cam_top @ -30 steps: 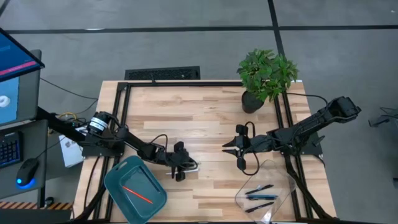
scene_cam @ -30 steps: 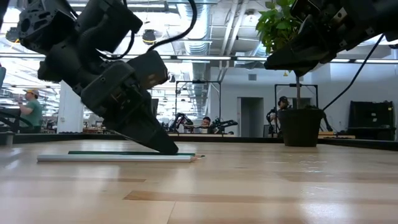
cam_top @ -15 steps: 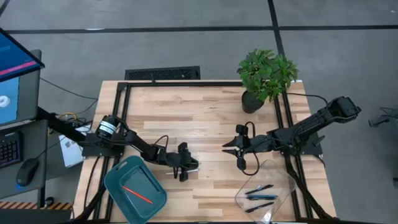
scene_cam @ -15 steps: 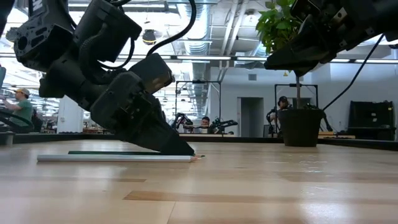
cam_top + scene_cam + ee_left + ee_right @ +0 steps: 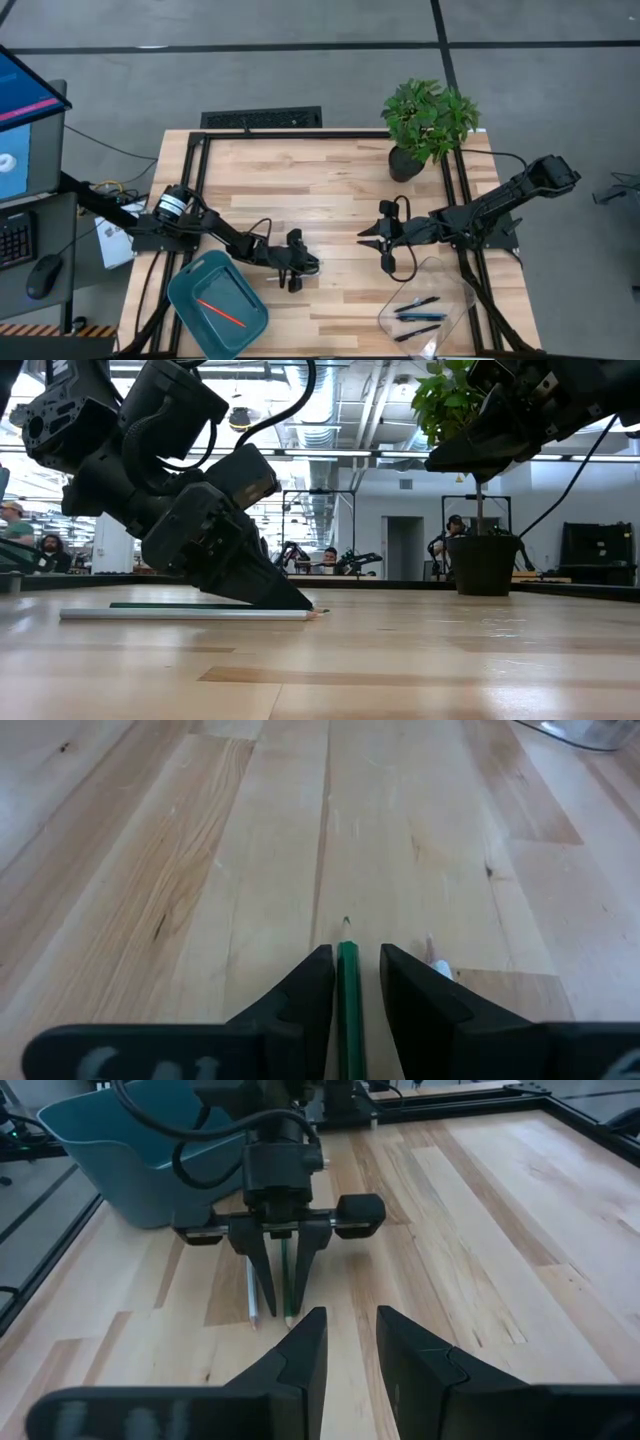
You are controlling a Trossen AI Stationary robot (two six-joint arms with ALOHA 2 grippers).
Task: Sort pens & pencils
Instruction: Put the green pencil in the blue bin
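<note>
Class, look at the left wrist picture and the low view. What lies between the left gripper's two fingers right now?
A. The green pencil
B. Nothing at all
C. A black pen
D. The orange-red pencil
A: the green pencil runs straight between the fingers of the left gripper, which are down at the table, while the pale pencil lies just beside them.

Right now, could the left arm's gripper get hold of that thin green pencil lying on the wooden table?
Probably yes. The left gripper is down at the table with the green pencil between its open fingers, and nothing lies across it. A pale pencil lies just beside one finger, outside the gap.
</note>
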